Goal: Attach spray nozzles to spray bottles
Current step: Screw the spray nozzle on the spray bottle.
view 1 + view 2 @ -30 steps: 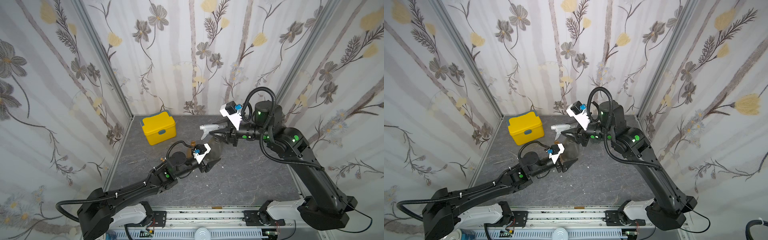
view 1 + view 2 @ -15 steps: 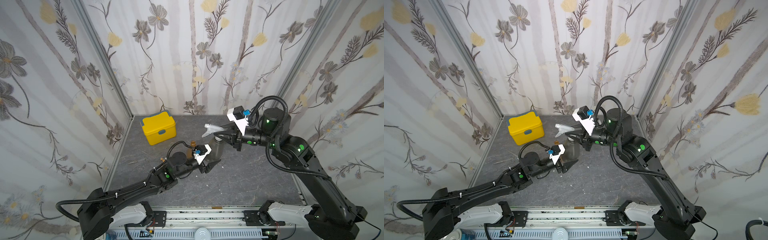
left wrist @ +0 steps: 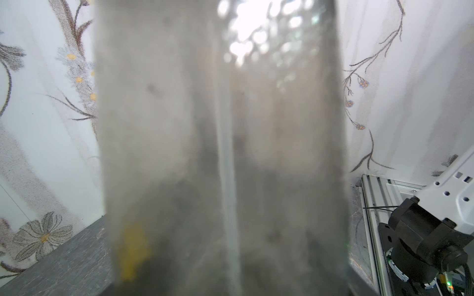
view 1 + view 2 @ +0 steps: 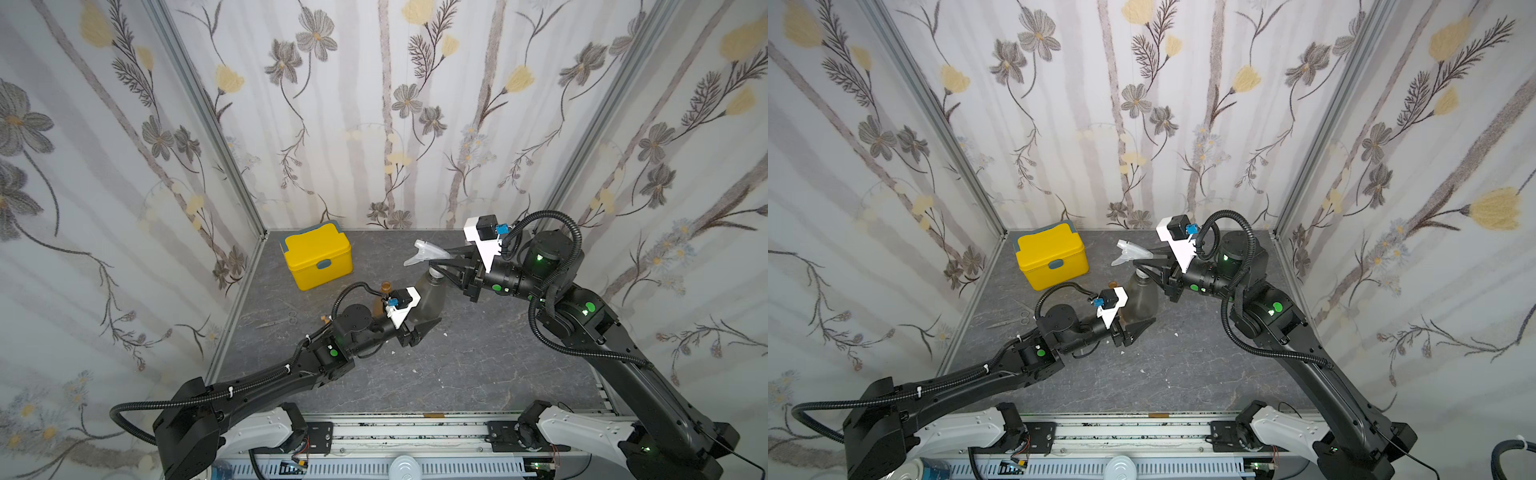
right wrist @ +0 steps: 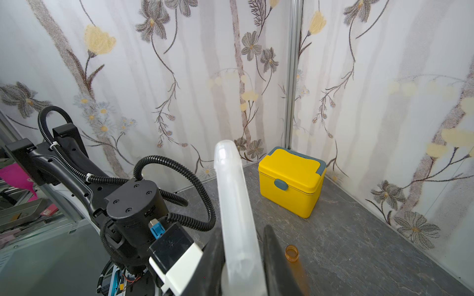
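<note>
The grey table (image 4: 478, 374) carries everything, and your landmark is the yellow box (image 4: 318, 259) in its back left corner, lid closed.

To the right of the box and a little nearer the front stands the grey bottle (image 4: 430, 293), roughly upright. Your left gripper (image 4: 428, 322) has its jaws closed on the bottle's lower body. In the left wrist view the bottle (image 3: 220, 143) fills the middle of the picture, so the fingers themselves are hidden there. Whether the base rests on the table I cannot tell.

Your right gripper (image 4: 438, 262) reaches in from the side away from the box, with its jaws pinched on the clear nozzle (image 4: 424, 251). In the right wrist view the nozzle (image 5: 234, 205) sits between the two dark fingers (image 5: 275, 258), touching both. Its spout points back toward the box, and its collar sits on the bottle's neck (how far it is seated I cannot tell).

The amber bottle (image 4: 385, 286) stands between the box and the grey bottle, with its neck open and most of its body hidden behind the left wrist.

The scissors (image 4: 282, 318) lie flat on the table just in front of the box.

Through the grey wall in the left wrist view, the dip tube (image 3: 227, 179) runs straight down inside the bottle.
</note>
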Tool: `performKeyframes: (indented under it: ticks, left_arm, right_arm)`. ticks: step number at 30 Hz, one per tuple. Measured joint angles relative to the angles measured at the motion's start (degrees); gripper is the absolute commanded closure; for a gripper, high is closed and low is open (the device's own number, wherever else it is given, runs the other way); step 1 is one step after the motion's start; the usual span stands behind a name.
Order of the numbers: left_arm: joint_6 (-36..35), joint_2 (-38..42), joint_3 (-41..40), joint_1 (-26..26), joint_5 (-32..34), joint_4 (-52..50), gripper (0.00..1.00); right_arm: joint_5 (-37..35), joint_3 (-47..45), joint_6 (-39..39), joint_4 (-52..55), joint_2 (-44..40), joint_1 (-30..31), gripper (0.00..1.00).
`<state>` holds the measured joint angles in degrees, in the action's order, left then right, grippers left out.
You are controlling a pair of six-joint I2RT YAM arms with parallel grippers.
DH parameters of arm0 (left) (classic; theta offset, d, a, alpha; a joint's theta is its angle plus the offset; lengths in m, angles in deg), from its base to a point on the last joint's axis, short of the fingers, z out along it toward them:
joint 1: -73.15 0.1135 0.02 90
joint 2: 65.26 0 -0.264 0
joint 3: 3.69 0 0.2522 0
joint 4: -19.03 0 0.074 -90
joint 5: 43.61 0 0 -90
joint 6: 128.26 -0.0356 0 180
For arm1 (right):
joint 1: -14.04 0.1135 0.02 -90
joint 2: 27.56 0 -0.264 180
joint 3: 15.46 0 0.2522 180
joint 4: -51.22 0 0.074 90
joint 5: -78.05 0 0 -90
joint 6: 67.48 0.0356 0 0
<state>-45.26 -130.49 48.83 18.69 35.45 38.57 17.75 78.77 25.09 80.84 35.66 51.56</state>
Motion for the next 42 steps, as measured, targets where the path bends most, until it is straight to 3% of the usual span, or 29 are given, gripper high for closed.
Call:
performKeyframes:
  ticks: [8,18,32,42]
  left_arm:
    - [0.6,0.1,-0.7,-0.2,0.4,-0.2,0.31]
    - [0.8,0.7,-1.6,-0.3,0.2,-0.5,0.31]
    - [0.8,0.6,-1.6,-0.2,0.2,1.6,0.31]
    - [0.3,0.5,-1.6,-0.2,0.6,-1.0,0.31]
  right_arm:
    - [1.2,-5.0,2.1,-4.6,-1.8,-0.9,0.85]
    - [4.8,-14.6,11.0,-18.5,-5.2,-1.1,0.85]
    - [4.1,-13.3,12.3,-18.5,-5.2,-1.1,0.85]
    - [3.2,-12.2,7.9,-13.3,-4.8,-1.0,0.84]
